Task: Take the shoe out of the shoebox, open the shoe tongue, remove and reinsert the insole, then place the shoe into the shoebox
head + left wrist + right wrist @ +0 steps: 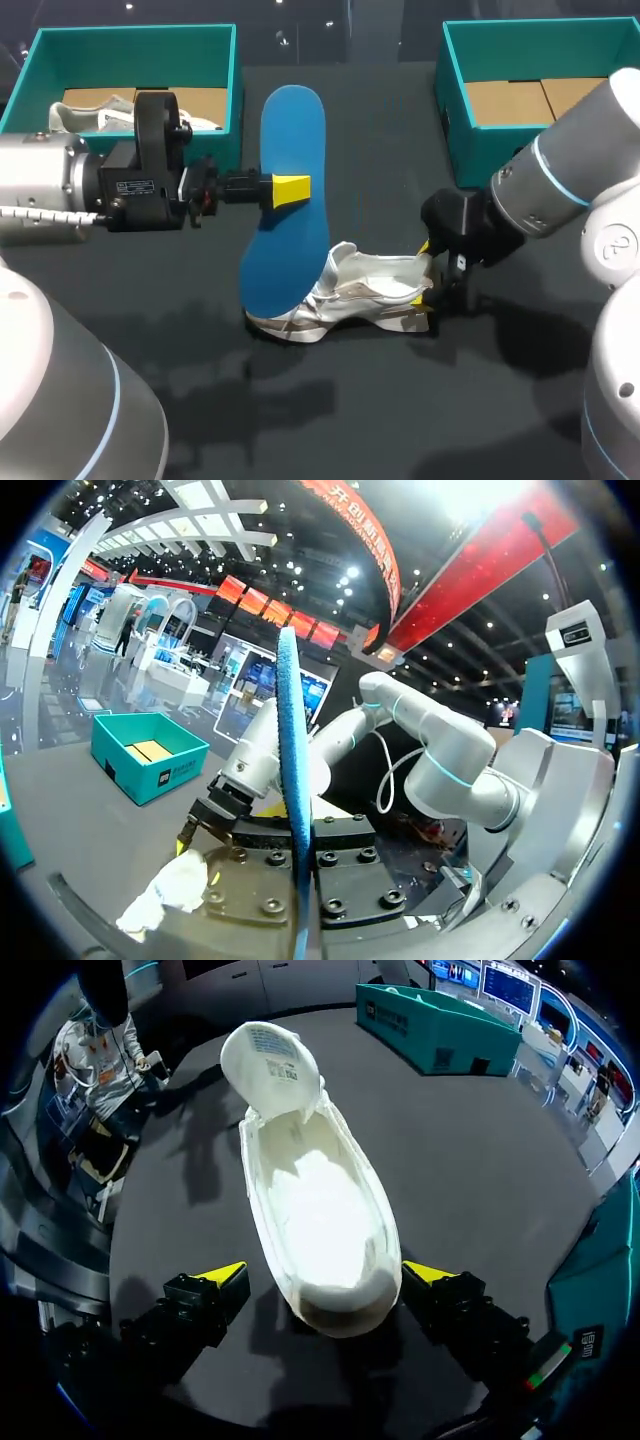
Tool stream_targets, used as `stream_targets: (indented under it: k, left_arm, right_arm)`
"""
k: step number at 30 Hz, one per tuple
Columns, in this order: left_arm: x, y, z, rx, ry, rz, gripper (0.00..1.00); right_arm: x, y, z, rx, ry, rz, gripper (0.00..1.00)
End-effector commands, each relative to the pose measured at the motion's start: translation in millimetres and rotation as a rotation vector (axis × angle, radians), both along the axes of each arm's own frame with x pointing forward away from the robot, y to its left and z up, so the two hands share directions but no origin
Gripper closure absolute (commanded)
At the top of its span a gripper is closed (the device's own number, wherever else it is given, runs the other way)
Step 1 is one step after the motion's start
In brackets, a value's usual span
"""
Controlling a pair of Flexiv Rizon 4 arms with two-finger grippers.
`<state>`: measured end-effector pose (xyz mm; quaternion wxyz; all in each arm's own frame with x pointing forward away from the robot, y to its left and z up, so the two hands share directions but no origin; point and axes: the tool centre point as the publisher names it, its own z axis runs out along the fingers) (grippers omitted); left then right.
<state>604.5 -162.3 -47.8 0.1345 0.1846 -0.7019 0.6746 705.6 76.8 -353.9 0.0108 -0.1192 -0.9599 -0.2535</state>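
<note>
Shoe (360, 290) lies on our bench (400, 420), its heel between the parted fingers of our right claw (330, 1272). Our left claw (290, 188) is clamped on the upright blue insole (292, 125).

head: high, behind, downward | wrists: close-in | shared: shoe (365, 290)

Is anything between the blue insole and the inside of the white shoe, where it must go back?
Nothing visible. The blue insole hangs in the left pincer; the white shoe lies open, tongue folded back.
</note>
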Motion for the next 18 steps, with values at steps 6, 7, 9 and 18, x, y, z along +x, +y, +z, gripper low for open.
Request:
stream_targets:
  k: [6, 7, 9, 18]
  left_arm:
    - [-0.6, -1.1, -0.9, -0.002, -0.001, 0.002, 1.0]
    - [-0.6, -1.1, -0.9, -0.002, -0.001, 0.002, 1.0]
    - [-0.6, -1.1, -0.9, -0.002, -0.001, 0.002, 1.0]
    - [-0.6, -1.1, -0.9, -0.002, -0.001, 0.002, 1.0]
  right_arm:
    - [4.2, -0.2, 24.6, -0.506, 0.109, 0.069, 0.0]
    - [4.9, 0.0, 24.2, -0.509, 0.112, 0.071, 0.0]
    - [6.3, 1.0, 23.8, -0.532, 0.127, 0.079, 0.0]
    - [6.7, 4.1, 22.3, -0.545, 0.114, 0.074, 0.0]
